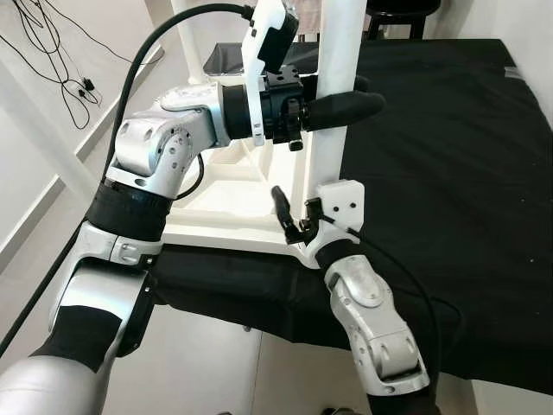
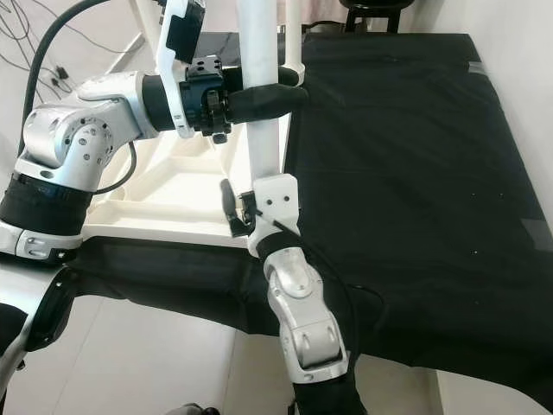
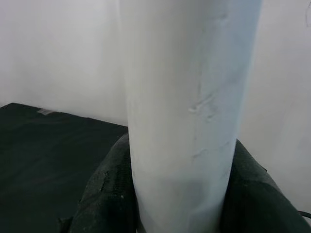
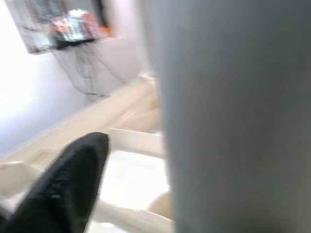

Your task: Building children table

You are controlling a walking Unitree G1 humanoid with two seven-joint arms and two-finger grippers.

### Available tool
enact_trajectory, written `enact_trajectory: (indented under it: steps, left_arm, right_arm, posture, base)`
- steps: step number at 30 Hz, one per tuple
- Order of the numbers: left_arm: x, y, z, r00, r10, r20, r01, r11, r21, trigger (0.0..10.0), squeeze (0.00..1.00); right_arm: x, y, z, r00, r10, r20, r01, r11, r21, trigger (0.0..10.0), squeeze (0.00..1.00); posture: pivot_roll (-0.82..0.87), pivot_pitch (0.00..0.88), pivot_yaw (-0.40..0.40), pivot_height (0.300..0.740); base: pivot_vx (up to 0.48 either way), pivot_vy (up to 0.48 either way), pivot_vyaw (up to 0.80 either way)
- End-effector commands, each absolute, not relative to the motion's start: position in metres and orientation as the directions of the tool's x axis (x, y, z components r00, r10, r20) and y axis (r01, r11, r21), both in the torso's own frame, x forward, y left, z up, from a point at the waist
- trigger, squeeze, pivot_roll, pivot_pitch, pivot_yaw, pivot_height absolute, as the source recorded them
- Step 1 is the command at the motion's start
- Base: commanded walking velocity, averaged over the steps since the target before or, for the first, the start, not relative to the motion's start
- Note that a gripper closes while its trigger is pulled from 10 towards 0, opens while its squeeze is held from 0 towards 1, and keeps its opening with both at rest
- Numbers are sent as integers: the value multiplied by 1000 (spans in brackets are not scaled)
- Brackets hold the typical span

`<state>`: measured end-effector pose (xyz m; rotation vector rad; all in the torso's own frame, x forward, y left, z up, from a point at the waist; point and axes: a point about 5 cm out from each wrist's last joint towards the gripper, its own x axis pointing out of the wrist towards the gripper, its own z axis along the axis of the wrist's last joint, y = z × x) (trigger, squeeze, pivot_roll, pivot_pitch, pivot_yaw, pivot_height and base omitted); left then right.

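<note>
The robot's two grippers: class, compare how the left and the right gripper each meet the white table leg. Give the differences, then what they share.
The left gripper grips high on the table leg; the right gripper sits low, at its base by the upturned white tabletop. The left reaches in sideways, while the right comes in from the near side. The left's fingers clasp both sides of the leg; the right's grip cannot be judged. Both have black fingers on silver arms.

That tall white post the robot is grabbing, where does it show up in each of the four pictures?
Left eye view: the white table leg stands upright at top centre, the left hand clamped round it.
Right eye view: the same leg, just left of centre.
Left wrist view: it runs down the middle between two black fingers.
Right wrist view: a blurred grey column on the right half.
Shared landmark: the black cloth, in all but the right wrist view.
</note>
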<state>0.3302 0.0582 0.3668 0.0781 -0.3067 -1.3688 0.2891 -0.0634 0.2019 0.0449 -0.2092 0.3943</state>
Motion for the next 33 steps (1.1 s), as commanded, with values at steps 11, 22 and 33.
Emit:
enact_trajectory:
  steps: [11,22,33]
  left_arm:
    - [329,53,361,164,-973,160,949,200,244,0,0]
    - [318,53,368,93,-969,228,960,147,237,0,0]
    - [277,58,366,-284,-933,220,947,-237,217,0,0]
  right_arm:
    - [327,-78,222,458,889,-22,-856,434,-281,10000,0]
    - [361,-83,241,349,936,-46,-916,330,-228,10000,0]
    - [354,-74,246,194,979,56,-972,200,-127,10000,0]
  posture:
    - [44,154,70,740]
    - [47,162,57,740]
    - [39,153,56,740]
  base:
    - [0,0,0]
    - [0,0,0]
    - [0,0,0]
